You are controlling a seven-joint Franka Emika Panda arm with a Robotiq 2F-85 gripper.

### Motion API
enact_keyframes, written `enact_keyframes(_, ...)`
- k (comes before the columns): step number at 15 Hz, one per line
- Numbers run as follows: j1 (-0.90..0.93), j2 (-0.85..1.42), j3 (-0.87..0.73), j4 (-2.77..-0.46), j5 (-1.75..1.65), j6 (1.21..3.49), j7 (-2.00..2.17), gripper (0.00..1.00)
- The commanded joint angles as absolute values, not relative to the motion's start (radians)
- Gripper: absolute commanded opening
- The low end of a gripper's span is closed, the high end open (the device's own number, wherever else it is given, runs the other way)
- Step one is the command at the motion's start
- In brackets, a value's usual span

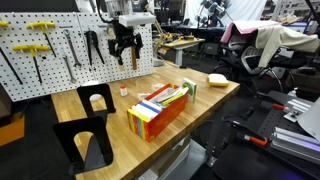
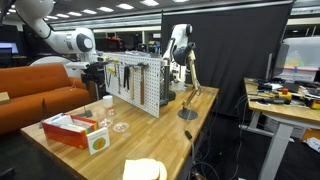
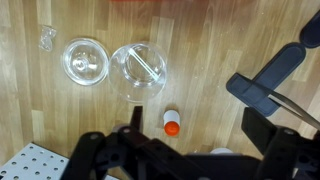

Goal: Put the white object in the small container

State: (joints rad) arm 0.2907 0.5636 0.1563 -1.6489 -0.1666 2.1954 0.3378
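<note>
The white object [image 3: 171,122] is a tiny white bottle with a red end, standing on the wooden table. It also shows in an exterior view [image 1: 124,91]. Just beyond it in the wrist view stand two clear round pieces: a small container [image 3: 138,72] and a similar dish or lid [image 3: 84,60]. My gripper [image 3: 200,142] is open and empty. It hangs well above the table [image 1: 122,58], with the bottle below, nearer its left finger.
A multicoloured box [image 1: 160,110] lies mid-table and a pale yellow sponge-like block [image 1: 217,80] sits at the far corner. Black stands [image 1: 95,97] [image 1: 85,140] are nearby, one in the wrist view [image 3: 270,80]. A pegboard with tools [image 1: 40,50] backs the table.
</note>
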Motion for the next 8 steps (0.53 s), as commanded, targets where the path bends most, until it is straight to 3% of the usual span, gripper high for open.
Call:
enact_keyframes(1,0.313,0.566,0.132,-1.647,-0.151,2.194,0.329,1.0)
enact_keyframes(8,0.315,0.555,0.131,-1.65,-0.152,2.193,0.33,1.0)
